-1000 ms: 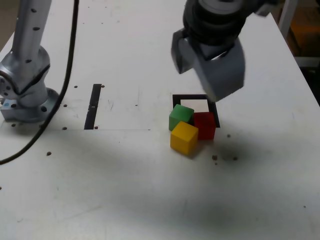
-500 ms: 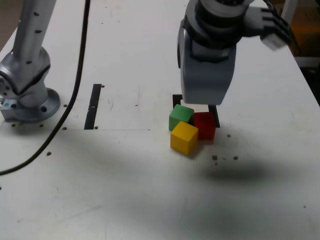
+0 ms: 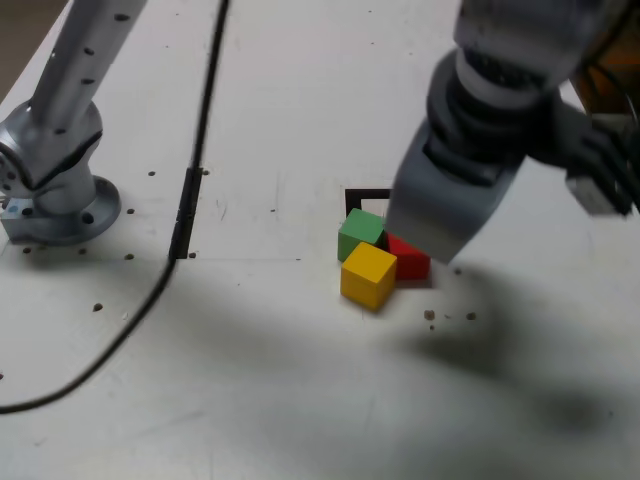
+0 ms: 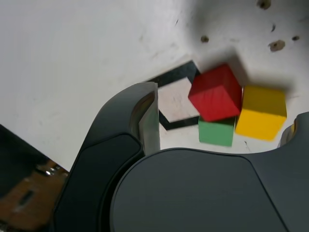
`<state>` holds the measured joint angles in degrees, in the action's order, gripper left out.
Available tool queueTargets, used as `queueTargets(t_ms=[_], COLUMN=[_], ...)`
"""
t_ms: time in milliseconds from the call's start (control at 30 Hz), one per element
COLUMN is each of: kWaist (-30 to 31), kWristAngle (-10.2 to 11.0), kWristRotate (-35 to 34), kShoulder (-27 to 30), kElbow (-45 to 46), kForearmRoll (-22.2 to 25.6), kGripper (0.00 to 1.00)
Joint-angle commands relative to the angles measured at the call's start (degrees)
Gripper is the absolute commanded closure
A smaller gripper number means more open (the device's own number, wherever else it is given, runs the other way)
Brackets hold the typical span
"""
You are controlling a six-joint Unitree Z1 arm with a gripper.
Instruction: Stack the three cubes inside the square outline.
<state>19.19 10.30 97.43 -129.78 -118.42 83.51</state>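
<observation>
Cubes equal-sided, no long axis on any. Exterior view: yellow cube (image 3: pixel 369 276) sits turned, an upright edge toward the camera; green cube (image 3: pixel 361 234) also angled; red cube (image 3: pixel 411 259) shows a broad face to the camera. Square outline (image 4: pixel 176 76) lies flat on the table (image 3: pixel 260 380).

Claw (image 4: pixel 226 108) open, fingers wide apart, nothing gripped. Cubes clustered below it, apart from the fingers; wrist view shows them in the gap between. Exterior view: green at left, red at right, yellow nearest the camera, all by the outline's near side. Exact contact between cubes: can't tell.

Exterior view: claw blurred, hides part of red and the outline's right side; cubes cover its near side. Wrist view: red overlaps green, one finger cut off by the frame edge.
</observation>
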Motion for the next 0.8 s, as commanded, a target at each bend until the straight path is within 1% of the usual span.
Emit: queueTargets(t_ms=[0,67,100,200,333,533,767], kWaist=[0.13,-0.1,-0.41,-1.25,-1.35,-1.72,-2.13], kWristAngle=[-0.07,-0.2,-0.39,-1.13,-1.38,-1.44,-0.65], kWristRotate=[-2.3,-5.95,-8.88,-15.9,-18.67,-24.29,-26.18], kShoulder=[-0.39,-0.63,-0.71,-0.73,-0.71,-0.71,-0.58], kElbow=[-0.26,-0.41,-0.62,-1.06,-1.19,-0.11,3.13], kForearmRoll=[-0.24,-0.61,-0.56,0.54,1.43,1.2,-0.45], kGripper=[0.0,0.0,0.0,0.0,0.0,0.0,0.0])
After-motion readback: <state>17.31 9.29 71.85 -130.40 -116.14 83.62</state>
